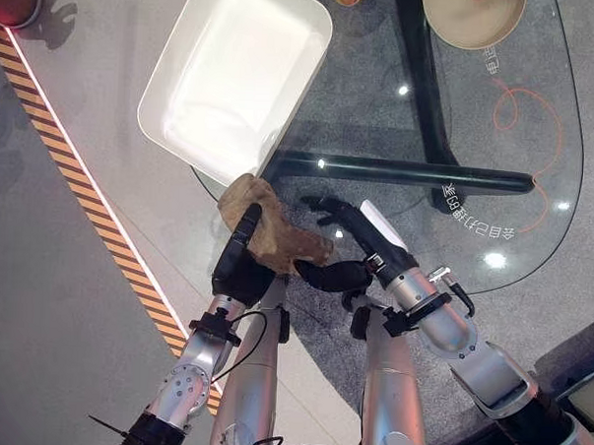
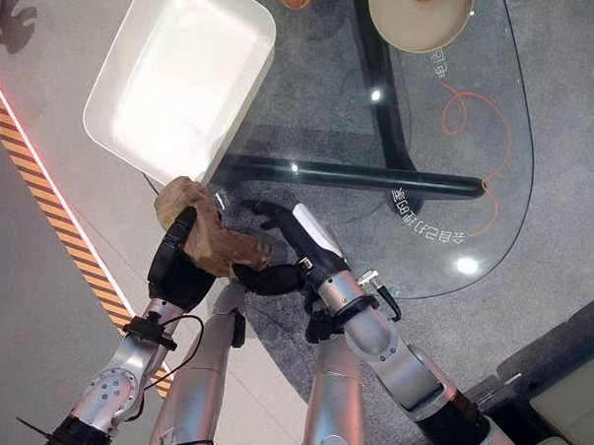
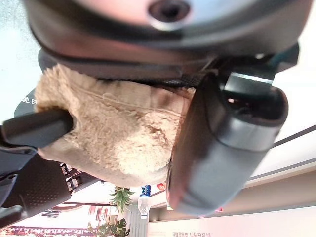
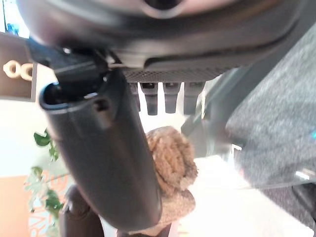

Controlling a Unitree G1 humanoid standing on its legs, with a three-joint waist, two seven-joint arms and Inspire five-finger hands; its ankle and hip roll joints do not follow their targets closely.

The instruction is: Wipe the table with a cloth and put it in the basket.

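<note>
- At the near edge of the glass table [image 1: 538, 125], left hand [image 1: 238, 264] has its fingers and thumb curled round a tan fuzzy cloth [image 1: 272, 231], bunched up.
- Cloth sits just below the near corner of the white basket [image 1: 234, 77], not inside it.
- Right hand [image 1: 350, 240] is just beside the cloth, fingers straight and relaxed, thumb close to the cloth's right end; contact unclear.
- White basket rests on the table's left end, partly overhanging.
- Beige bowl [image 1: 474, 18] at the far edge, well apart from both hands.
</note>
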